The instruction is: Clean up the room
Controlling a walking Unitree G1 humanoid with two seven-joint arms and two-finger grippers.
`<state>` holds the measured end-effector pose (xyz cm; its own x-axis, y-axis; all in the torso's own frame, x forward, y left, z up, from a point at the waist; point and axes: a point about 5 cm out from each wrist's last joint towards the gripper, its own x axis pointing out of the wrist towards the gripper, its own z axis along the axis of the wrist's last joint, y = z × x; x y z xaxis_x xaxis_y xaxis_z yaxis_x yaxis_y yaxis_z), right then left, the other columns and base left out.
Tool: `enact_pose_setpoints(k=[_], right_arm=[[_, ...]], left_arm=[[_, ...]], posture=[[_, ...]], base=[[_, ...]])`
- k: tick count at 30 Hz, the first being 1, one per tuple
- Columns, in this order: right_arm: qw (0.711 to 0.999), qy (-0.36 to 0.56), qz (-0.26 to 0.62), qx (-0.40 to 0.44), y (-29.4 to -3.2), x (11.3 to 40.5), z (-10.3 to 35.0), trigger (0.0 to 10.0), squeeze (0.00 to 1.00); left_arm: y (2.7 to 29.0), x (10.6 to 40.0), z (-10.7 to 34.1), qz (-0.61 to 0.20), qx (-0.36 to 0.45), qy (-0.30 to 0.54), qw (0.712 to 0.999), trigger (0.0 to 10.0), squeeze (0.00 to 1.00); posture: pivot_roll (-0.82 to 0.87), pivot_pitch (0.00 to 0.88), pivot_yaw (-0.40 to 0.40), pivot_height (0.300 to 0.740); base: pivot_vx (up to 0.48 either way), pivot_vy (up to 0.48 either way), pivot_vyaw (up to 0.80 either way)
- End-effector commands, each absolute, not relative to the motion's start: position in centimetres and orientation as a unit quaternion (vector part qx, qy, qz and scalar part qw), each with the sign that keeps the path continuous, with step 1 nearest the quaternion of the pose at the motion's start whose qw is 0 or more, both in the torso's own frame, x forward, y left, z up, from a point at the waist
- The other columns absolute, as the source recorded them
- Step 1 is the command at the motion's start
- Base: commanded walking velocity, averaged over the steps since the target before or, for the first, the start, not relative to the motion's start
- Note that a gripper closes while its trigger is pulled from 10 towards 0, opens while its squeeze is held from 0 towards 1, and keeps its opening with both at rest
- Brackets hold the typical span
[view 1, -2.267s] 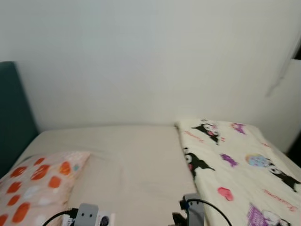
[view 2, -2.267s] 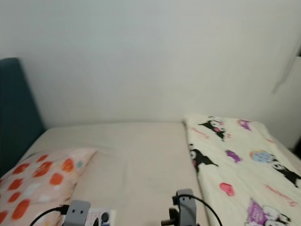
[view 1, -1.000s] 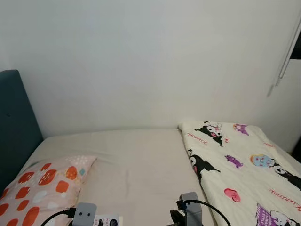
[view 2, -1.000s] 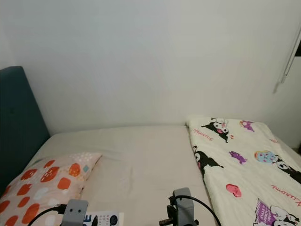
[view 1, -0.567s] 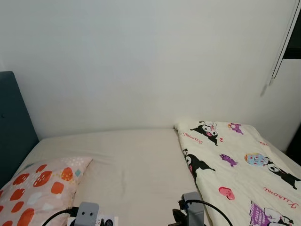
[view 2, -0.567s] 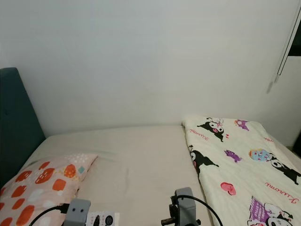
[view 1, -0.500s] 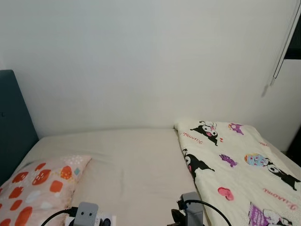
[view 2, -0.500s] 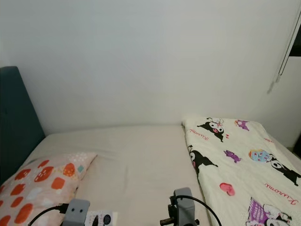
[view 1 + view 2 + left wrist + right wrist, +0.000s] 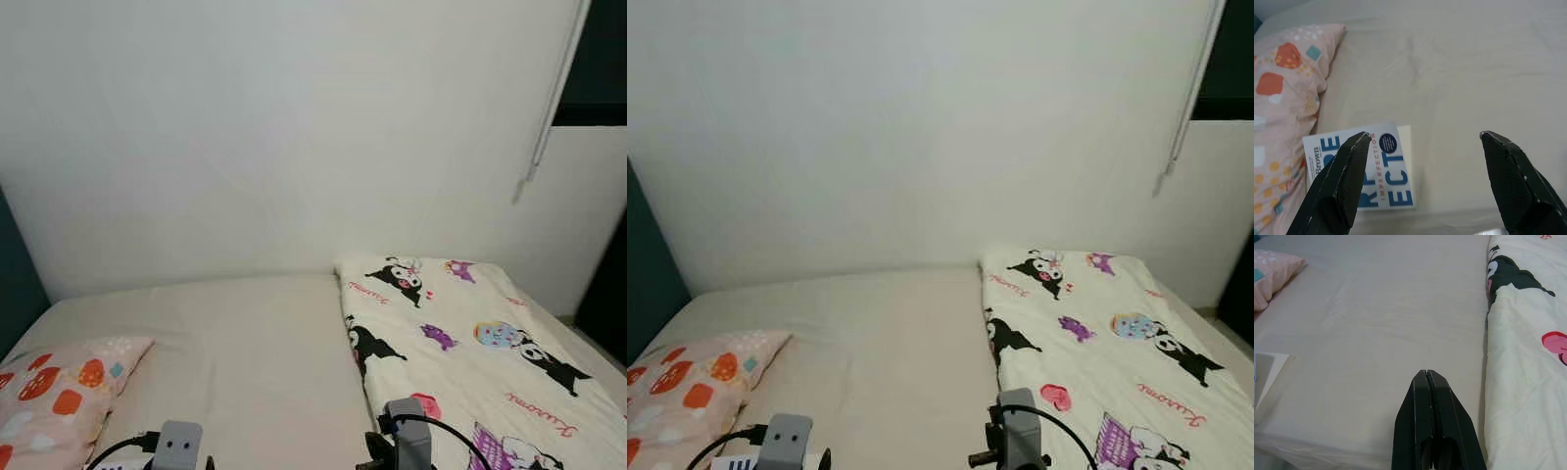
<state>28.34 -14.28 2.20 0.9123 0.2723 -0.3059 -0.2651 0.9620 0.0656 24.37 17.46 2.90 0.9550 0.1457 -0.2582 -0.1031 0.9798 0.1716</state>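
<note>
— Book (image 9: 1359, 171) flat on the bed (image 9: 255, 343), beside the pillow (image 9: 1283, 98), under my left gripper (image 9: 1422, 144); jaws wide apart.
— And the right gripper (image 9: 1432, 396)?
— Pressed shut, empty, near the blanket (image 9: 470, 362).
— Plan?
— Probably lower the left straight down; the book's near edge is partly behind a finger, so I'd pinch the free side edge gently.
</note>
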Motion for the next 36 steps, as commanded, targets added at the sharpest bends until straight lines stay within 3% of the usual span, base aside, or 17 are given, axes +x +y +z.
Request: enact_pose_setpoints(k=[1,9,36], right_arm=[[0.976,0.168,0.137,0.018,-14.14,28.05,1.73,10.0,0.00],[0.976,0.168,0.135,0.018,-14.20,28.01,1.68,10.0,0.00],[0.978,0.153,0.138,0.014,-14.03,28.53,2.25,10.0,0.00]], left_arm=[[18.07,24.25,2.61,0.070,0.084,0.146,0.983,10.0,0.00],[17.97,24.48,2.84,0.062,0.091,0.142,0.984,10.0,0.00],[17.68,24.45,3.22,0.073,0.075,0.118,0.987,10.0,0.00]], posture=[[-0.04,0.080,-0.037,0.740],[-0.04,0.081,-0.033,0.740],[-0.06,0.082,-0.049,0.740]], base=[[0.000,0.000,0.00],[0.000,0.480,0.00],[0.000,0.000,0.00]])
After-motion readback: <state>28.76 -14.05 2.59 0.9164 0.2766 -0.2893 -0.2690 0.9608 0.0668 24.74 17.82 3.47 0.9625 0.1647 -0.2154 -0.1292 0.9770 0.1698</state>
